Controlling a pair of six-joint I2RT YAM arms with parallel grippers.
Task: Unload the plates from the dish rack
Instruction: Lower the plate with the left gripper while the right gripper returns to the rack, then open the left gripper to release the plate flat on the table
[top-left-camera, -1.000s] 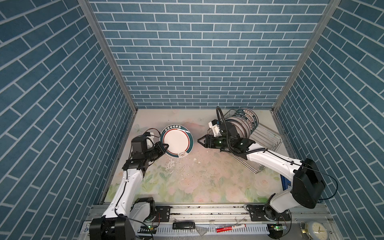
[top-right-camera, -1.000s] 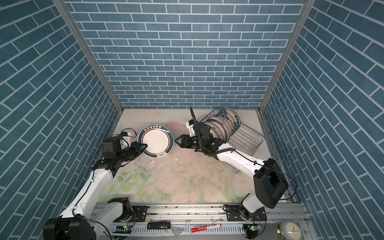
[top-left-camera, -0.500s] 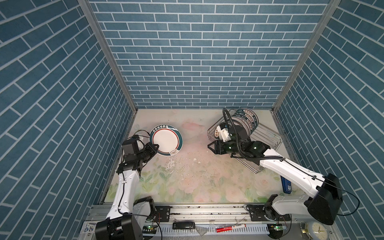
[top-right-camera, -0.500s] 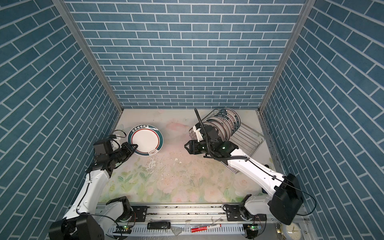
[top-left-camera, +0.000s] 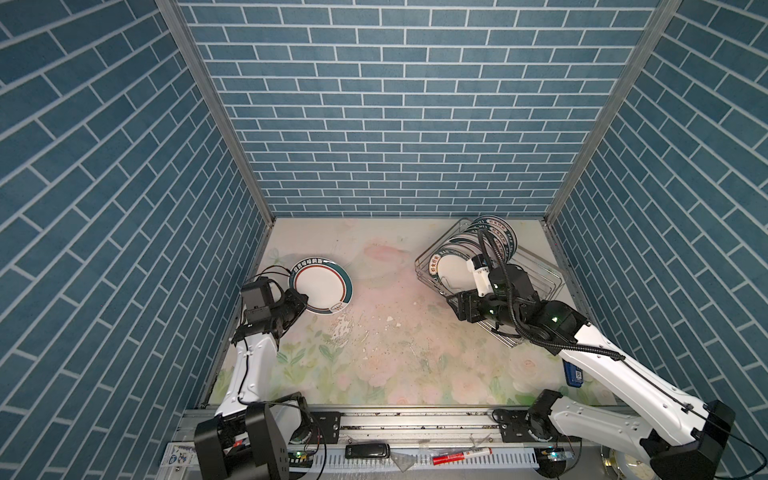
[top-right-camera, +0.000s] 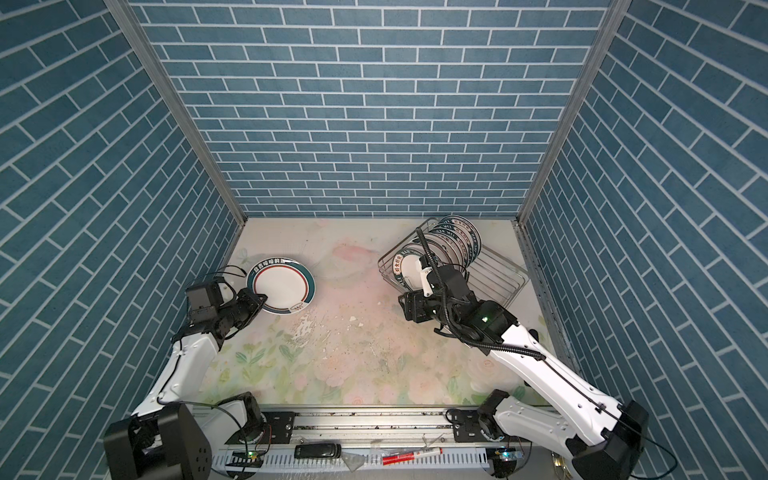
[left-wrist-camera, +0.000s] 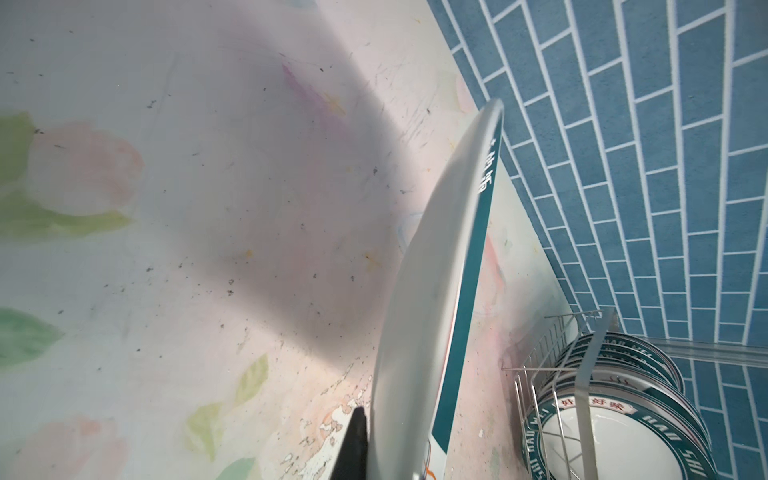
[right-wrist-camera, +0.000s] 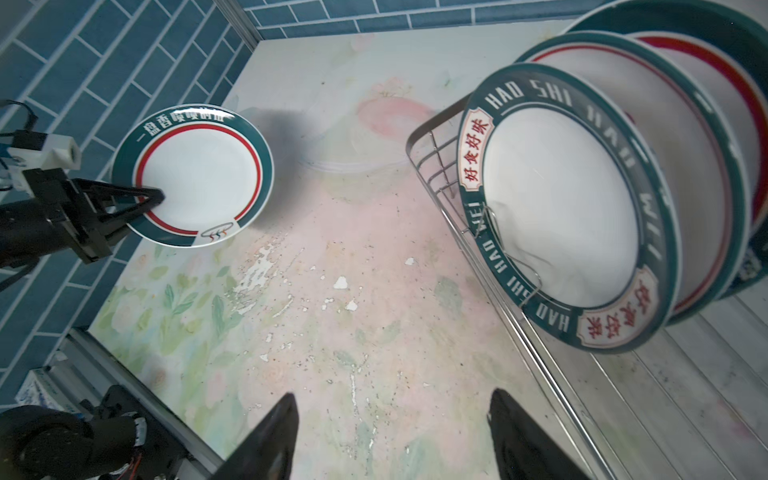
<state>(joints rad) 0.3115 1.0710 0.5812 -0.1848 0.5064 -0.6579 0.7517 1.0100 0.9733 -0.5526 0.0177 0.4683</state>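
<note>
The green-rimmed plate (top-left-camera: 322, 286) is pinched at its near rim by my left gripper (top-left-camera: 300, 300) and held off the table (top-left-camera: 374, 353) (its shadow lies apart from it). In the last second I swung it from mid-table toward the left wall (top-left-camera: 187, 249), so I judge set-down is close. My right gripper (top-left-camera: 455, 305) has drawn back, jaws spread and empty, just beside the dish rack (top-left-camera: 540, 276), where the other plates (top-left-camera: 496, 239) stand. The middle of the table is open, but the wall is near the held plate's edge.
</note>
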